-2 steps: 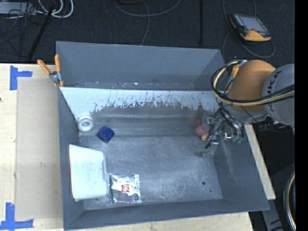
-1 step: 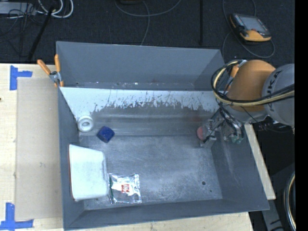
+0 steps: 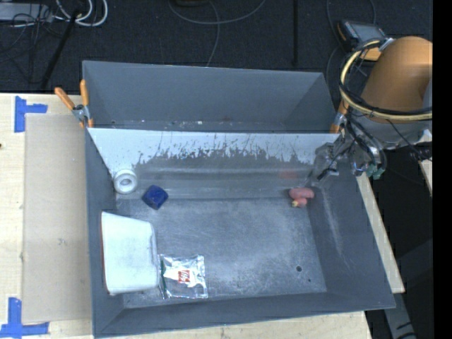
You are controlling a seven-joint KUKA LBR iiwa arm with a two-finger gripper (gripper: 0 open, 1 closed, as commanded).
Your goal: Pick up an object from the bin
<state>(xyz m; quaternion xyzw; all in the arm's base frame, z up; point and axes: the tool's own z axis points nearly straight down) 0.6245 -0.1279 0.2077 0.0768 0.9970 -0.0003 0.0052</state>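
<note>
A small pink lump with a yellow bit (image 3: 301, 196) lies on the bin floor at the back right, near the foot of the right wall. My gripper (image 3: 324, 169) hangs just above and to the right of it, over the sloping right wall, and is not touching it. Nothing can be seen held in it.
On the left side lie a white tape roll (image 3: 126, 181), a blue cube (image 3: 155, 197), a white folded pad (image 3: 128, 251) and a clear packet with a red label (image 3: 183, 275). The arm with its orange dome reaches in over the right rim.
</note>
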